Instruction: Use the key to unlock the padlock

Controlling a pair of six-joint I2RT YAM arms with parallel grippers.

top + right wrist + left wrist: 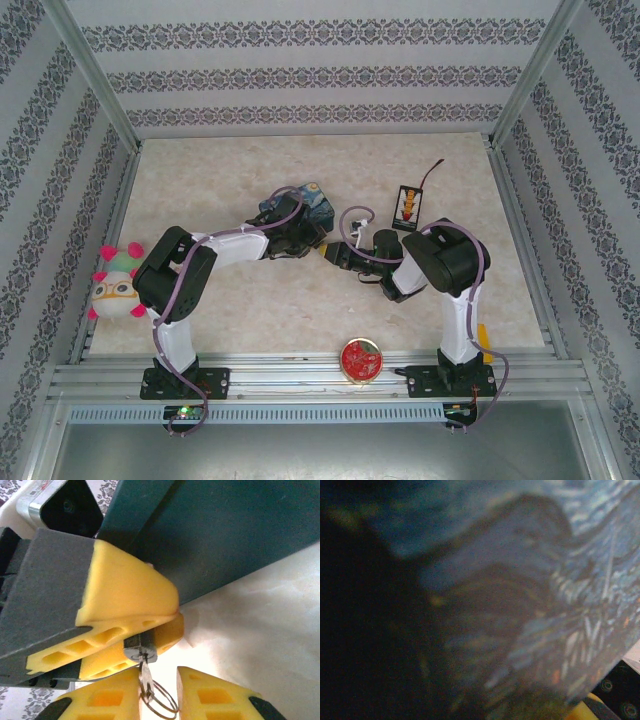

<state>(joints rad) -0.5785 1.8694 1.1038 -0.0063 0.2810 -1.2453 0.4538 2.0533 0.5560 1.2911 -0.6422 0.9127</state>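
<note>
The small grey padlock (140,650) is clamped between the yellow fingers (125,595) of my left gripper (172,616), its keyhole end facing the right wrist camera. The silvery key (145,677) sits in the keyhole, its wire ring (162,702) hanging below. My right gripper (157,680) stands open around the key; the key leans on the left finger, with a gap to the right one. In the top view the two grippers (330,252) meet at mid-table. The shackle is hidden.
The blue starry-night tin (300,205) lies just behind the left gripper, and its painted face (560,580) is close to the left wrist camera. A plush toy (115,283) sits at the left edge, a red round tin (361,358) at the front, and a black device (408,207) behind the right arm.
</note>
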